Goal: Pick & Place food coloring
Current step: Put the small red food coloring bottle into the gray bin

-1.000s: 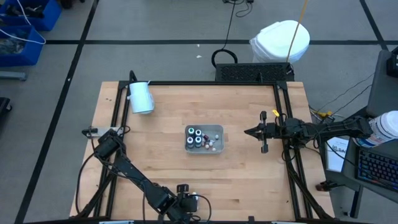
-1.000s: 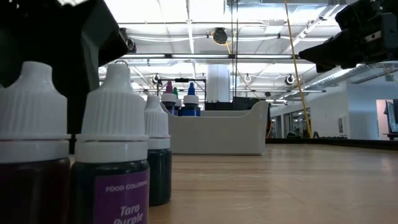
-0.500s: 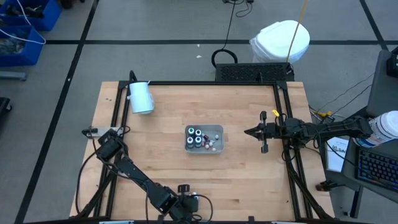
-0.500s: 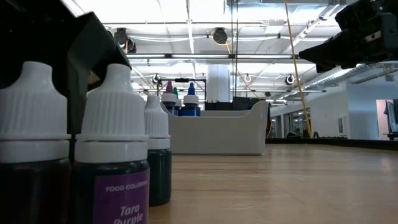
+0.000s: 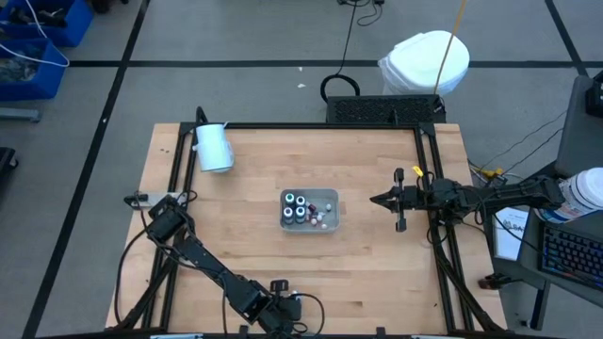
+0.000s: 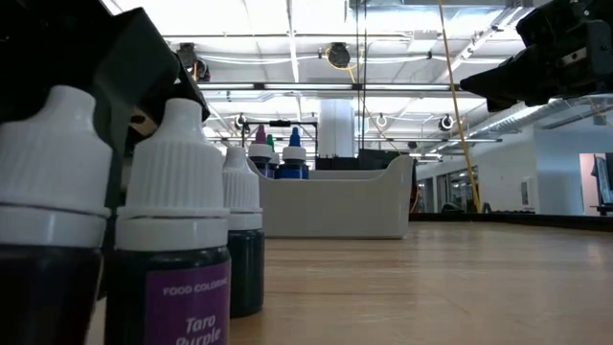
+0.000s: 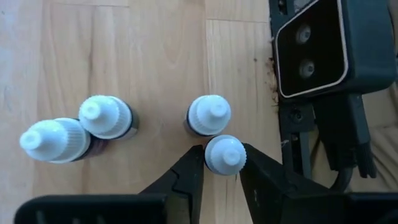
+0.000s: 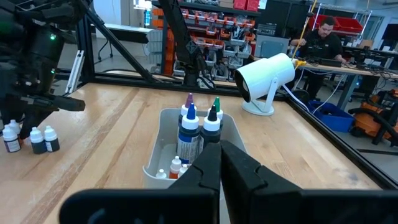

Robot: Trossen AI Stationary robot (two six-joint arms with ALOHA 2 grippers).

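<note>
Four small dark food coloring bottles with white ribbed caps stand close together on the wood at the table's near edge (image 7: 104,117) (image 6: 177,211). My left gripper (image 7: 222,155) is above them, pointing down, shut on one bottle. More food coloring stands in the pale grey tray (image 5: 308,210) at the table's middle: taller bottles with coloured tips (image 8: 189,127) and tiny white ones with red. My right gripper (image 8: 219,163) hovers shut to the right of the tray (image 5: 377,200), touching nothing. My left gripper pinches one small bottle by its white cap (image 7: 224,154) between the two fingers (image 7: 194,167), coming from above and pointing down. In the low view this bottle (image 6: 53,192) leans slightly. Its base is out of the picture, so whether it is lifted cannot be told.
A large white cylinder (image 5: 214,148) lies at the table's far left corner. The low camera's black housing (image 7: 311,46) sits right beside the near-edge bottles. Black rails (image 5: 433,179) frame the table's sides. Bare wood lies between the tray and the near edge.
In the low view the left gripper's dark finger has shifted beside the nearest bottle. That bottle has tipped slightly and its cap stands a little higher than before, while the two bottles beside it have stayed put.
</note>
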